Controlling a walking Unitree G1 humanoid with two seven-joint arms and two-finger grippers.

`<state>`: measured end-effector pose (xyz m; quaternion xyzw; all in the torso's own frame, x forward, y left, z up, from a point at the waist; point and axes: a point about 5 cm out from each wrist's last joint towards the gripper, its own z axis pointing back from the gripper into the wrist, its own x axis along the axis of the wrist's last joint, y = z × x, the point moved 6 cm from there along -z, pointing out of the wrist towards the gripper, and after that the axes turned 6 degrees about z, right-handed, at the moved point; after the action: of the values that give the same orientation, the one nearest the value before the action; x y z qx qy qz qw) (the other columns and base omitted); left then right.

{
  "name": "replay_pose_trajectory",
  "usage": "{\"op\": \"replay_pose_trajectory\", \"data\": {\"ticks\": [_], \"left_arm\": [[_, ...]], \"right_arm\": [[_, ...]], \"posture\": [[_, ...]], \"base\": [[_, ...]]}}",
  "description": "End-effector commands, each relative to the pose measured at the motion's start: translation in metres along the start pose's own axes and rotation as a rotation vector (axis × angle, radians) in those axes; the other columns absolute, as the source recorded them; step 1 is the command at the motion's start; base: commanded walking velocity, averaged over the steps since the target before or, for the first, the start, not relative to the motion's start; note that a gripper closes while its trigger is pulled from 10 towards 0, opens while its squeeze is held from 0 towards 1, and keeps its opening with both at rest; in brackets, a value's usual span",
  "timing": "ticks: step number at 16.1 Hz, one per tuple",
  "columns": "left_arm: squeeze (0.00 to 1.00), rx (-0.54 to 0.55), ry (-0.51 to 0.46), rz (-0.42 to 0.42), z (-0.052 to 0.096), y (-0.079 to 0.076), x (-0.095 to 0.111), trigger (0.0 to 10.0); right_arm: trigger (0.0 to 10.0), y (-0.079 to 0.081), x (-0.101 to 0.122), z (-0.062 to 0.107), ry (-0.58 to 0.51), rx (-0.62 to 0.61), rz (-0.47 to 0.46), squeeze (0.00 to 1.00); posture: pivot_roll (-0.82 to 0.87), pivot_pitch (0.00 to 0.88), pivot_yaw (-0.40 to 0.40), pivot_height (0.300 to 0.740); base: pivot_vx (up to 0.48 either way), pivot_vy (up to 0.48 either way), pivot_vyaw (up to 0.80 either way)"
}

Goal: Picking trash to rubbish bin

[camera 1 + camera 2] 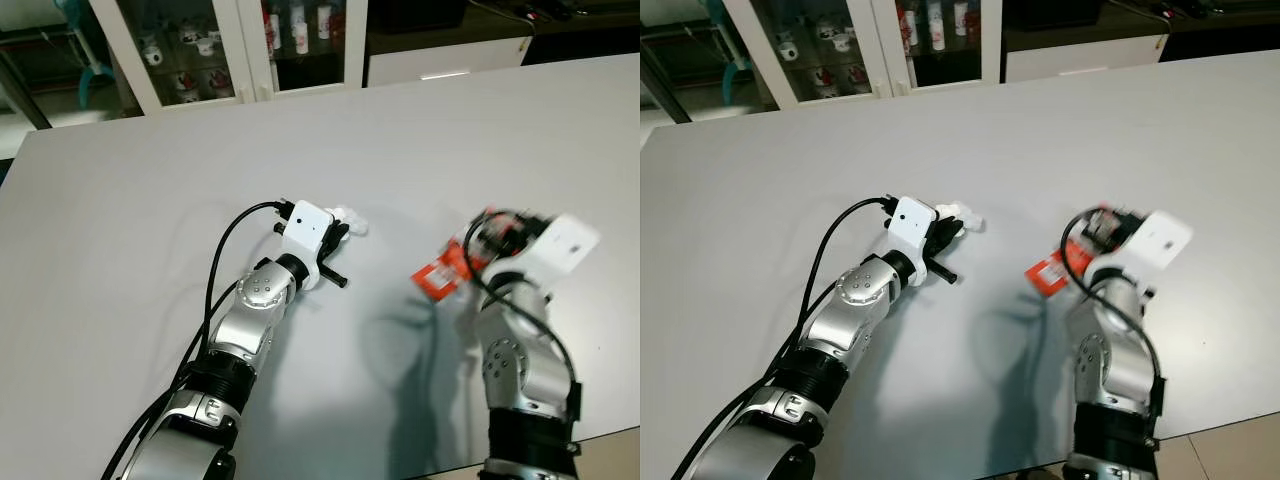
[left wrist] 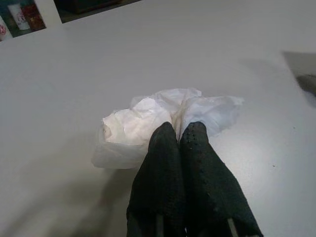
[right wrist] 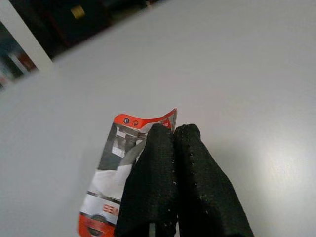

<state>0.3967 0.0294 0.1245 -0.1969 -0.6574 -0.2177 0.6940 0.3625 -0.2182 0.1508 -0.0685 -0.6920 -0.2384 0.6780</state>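
White tissue (image 2: pixel 163 126) is lying on the grey surface (image 1: pixel 130 180); I'm seeing my left claw (image 2: pixel 180 132) clenching it. Right claw (image 3: pixel 174 133) is pinching a red wrapper (image 3: pixel 116 170) there.

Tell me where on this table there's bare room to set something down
The grey table is bare across its far half, toward the glass cabinet, and on the robot's left side. It is crowded mid-table: the left gripper is shut on crumpled white tissue, and the right gripper is shut on a red wrapper, with a bare strip between them.
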Motion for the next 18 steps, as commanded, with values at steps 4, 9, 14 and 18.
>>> {"op": "replay_pose_trajectory", "data": {"ticks": [4,9,14,18], "left_arm": [[0.00,-0.011,-0.008,-0.007,-0.003,-0.002,0.004,0.0],[0.00,-0.004,-0.016,0.002,-0.004,-0.003,0.005,0.0],[0.00,0.051,-0.027,0.042,-0.005,0.006,0.007,0.0],[0.00,0.060,-0.034,0.059,-0.006,0.002,0.005,0.0]], "right_arm": [[0.0,0.015,0.030,0.002,-0.113,0.055,0.015,0.00],[0.0,0.019,0.045,0.002,-0.170,0.077,0.030,0.00],[5.2,0.016,0.046,0.011,-0.196,0.104,0.106,0.00],[10.0,0.020,0.046,0.021,-0.215,0.155,0.178,0.00]], "posture": [[0.12,0.134,0.077,0.740],[0.11,0.121,0.071,0.740],[0.11,0.110,0.057,0.740],[0.10,0.103,0.040,0.740]], "base": [[0.000,0.000,0.00],[0.000,0.000,0.00],[0.000,0.000,0.00],[0.000,0.000,0.00]]}}
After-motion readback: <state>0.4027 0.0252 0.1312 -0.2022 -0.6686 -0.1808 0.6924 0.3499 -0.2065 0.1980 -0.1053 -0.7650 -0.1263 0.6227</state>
